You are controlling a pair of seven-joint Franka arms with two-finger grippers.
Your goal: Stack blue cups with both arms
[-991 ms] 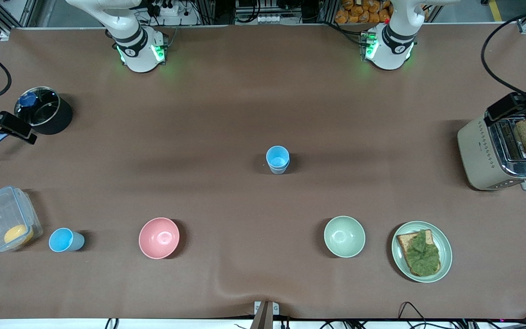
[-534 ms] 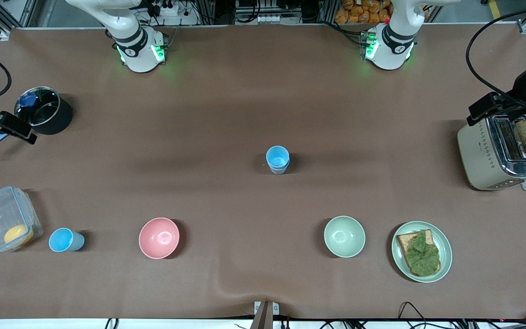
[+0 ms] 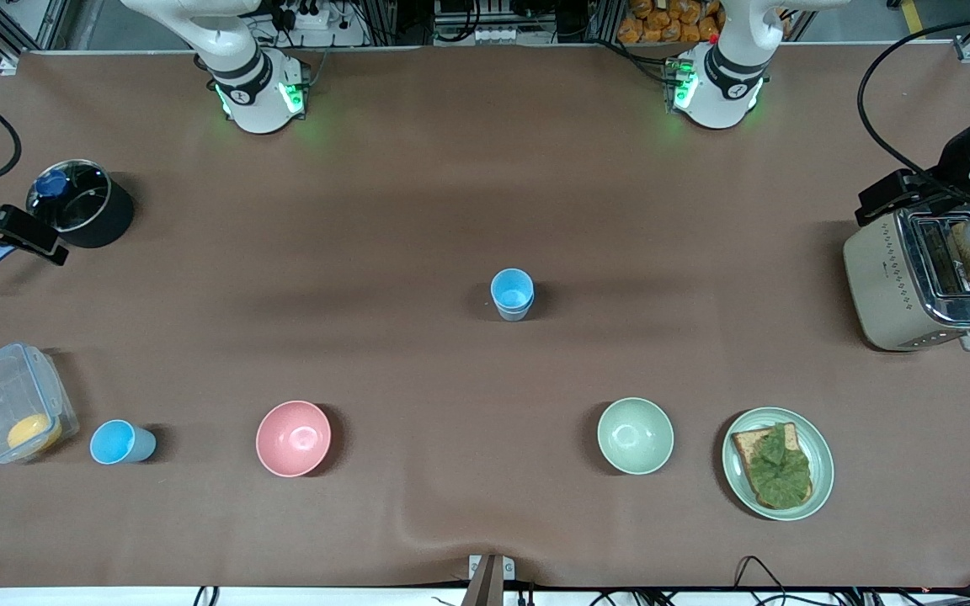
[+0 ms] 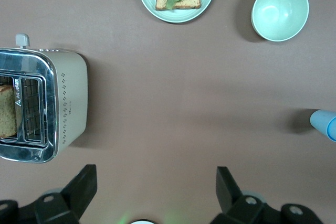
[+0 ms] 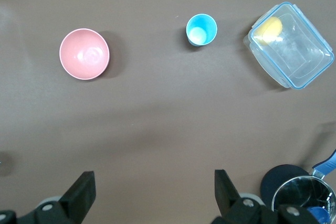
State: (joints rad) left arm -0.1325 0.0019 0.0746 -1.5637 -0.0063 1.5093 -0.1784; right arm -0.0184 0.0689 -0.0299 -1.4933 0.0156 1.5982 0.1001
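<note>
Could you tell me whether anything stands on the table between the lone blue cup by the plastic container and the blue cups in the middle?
Nothing visible does. The lone blue cup and the middle cups have bare table between them; the pink bowl sits nearer the camera than that line.

Even, soft overhead light covers the brown desk [image 3: 418, 210], bright and sharp in all views. Short dark shadows sit beside the pink bowl [image 3: 293, 438] and toaster [image 3: 914, 286]; green lamps glow at both arm bases

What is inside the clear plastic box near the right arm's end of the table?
The clear box holds one yellow-orange rounded thing in a corner nearer the camera. The rest looks bare through the plastic. What the yellow thing is cannot be told.
</note>
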